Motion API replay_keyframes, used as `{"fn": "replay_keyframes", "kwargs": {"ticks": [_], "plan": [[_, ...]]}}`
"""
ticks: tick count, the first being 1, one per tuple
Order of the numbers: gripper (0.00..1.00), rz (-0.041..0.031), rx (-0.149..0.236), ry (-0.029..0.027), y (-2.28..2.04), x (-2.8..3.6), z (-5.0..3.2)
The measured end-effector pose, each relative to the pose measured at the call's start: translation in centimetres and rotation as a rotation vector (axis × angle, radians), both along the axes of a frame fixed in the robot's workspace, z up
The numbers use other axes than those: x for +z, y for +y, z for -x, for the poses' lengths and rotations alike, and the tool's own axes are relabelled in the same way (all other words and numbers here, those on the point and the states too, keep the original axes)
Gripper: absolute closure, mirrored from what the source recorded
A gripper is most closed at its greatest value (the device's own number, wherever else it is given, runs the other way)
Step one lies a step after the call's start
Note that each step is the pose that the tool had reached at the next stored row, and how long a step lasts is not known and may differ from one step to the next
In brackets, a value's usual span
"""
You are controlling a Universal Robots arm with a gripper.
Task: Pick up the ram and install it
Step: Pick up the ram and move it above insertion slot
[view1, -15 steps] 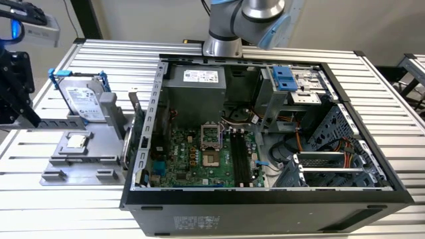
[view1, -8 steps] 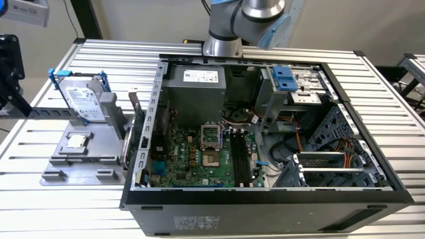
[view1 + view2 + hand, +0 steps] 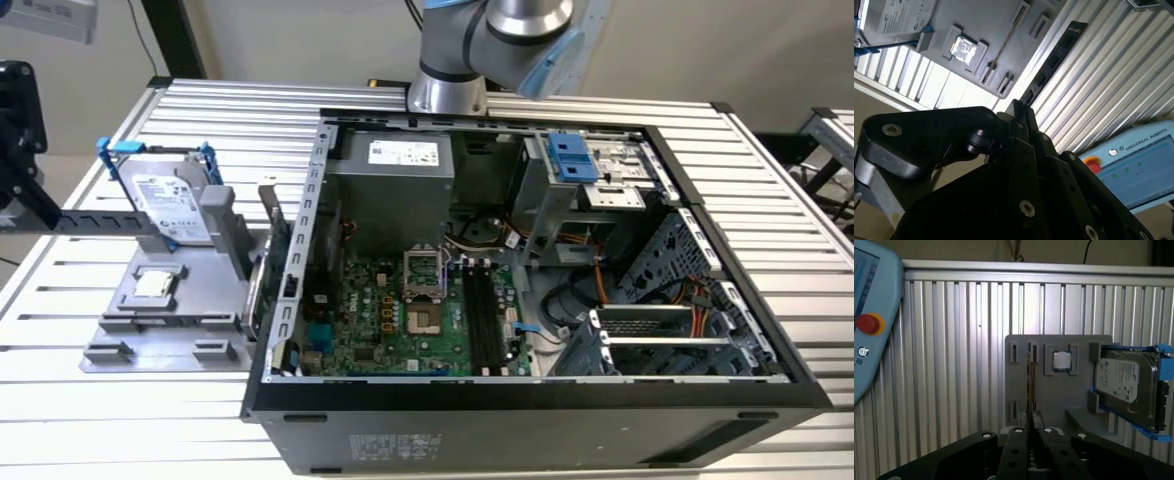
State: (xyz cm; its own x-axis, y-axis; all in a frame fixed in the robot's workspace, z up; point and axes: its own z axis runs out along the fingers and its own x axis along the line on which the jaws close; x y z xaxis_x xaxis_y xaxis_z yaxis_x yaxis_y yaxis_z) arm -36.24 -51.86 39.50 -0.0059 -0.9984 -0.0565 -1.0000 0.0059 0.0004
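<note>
the ribbed metal bench [image 3: 107, 420] carries an open computer case [image 3: 534, 430] lying on its side, and the grey and blue arm [image 3: 494, 40] rises behind it in the exterior view. the green motherboard [image 3: 387, 310] lies in the case floor toward the exterior view's left, and its long black slots [image 3: 483, 320] are bare.

a grey holder [image 3: 174, 338] rests on the bench just beside the case, on the exterior view's left. a pale blue teach pendant [image 3: 869, 330] lies at the edge of both wrist views. a silver hard drive [image 3: 167, 205] in a blue bracket leans at the back of the holder, and an upright thin card [image 3: 271, 225] stands on the side nearest the case.

the ram [image 3: 1056, 57] is in the jaws, off the holder and off the bench. in the second wrist view its dark flat face runs out from the fingertips [image 3: 1015, 107] across the bench ribs. in the first wrist view it shows edge-on as a thin line [image 3: 1030, 385] in front of the holder. the jaws are closed to a narrow slit, pinching the stick from both faces. a small square processor chip [image 3: 1062, 360] sits in a pocket of the holder between the ram's line and the hard drive.
</note>
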Motion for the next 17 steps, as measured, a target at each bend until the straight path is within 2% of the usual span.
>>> {"fn": "replay_keyframes", "kwargs": {"ticks": [5,10,17], "plan": [[1.0,0.0,0.002,0.0,0.0,0.02,-0.72],[1.0,-0.0001,0.002,-0.0001,0.0,0.04,-0.77],[1.0,0.0,0.002,-0.0001,0.0,0.08,-1.66]]}}
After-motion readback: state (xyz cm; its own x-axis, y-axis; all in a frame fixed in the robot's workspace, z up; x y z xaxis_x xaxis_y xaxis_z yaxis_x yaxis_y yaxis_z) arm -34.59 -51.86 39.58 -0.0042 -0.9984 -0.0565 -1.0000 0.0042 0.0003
